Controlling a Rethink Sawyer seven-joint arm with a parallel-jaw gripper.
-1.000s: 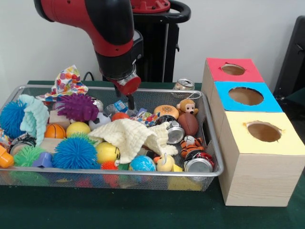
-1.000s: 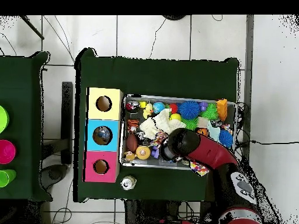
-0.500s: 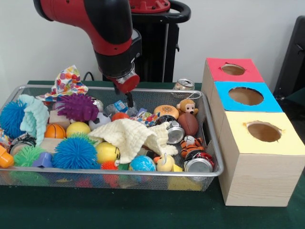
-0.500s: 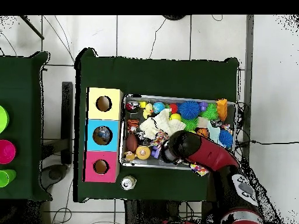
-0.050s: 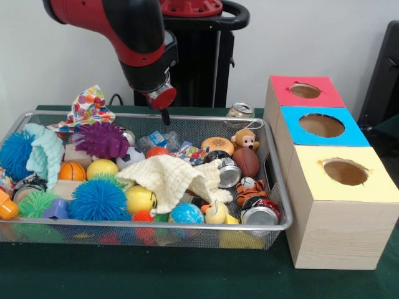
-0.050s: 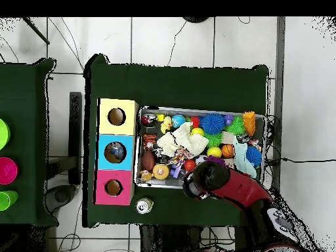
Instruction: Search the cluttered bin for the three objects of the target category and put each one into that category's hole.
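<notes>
- The hand hung over the far rim of the bin, a little right of the middle, touching nothing. Whether it was open or closed could not be told.
- Nothing showed which category was the target, so its three things presumably lay somewhere in the heap.
- The cans in the front right corner looked light, stiff and slick. A grip across the round wall would likely suit them, and thin metal might dent.
- The spiky balls near the front left looked soft and rubbery. Their bristles would probably give, so a deep grip through the middle seemed best.
- The monkey by the far right rim was plush, light and squashy, and could likely be pinched at the body.
- A knitted cream cloth lay limp over the middle. It hid things and could snag or lift with a grasp.
- On the bench to the right of the bin stood the red box, blue box and yellow box, each with a round hole on top.
</notes>
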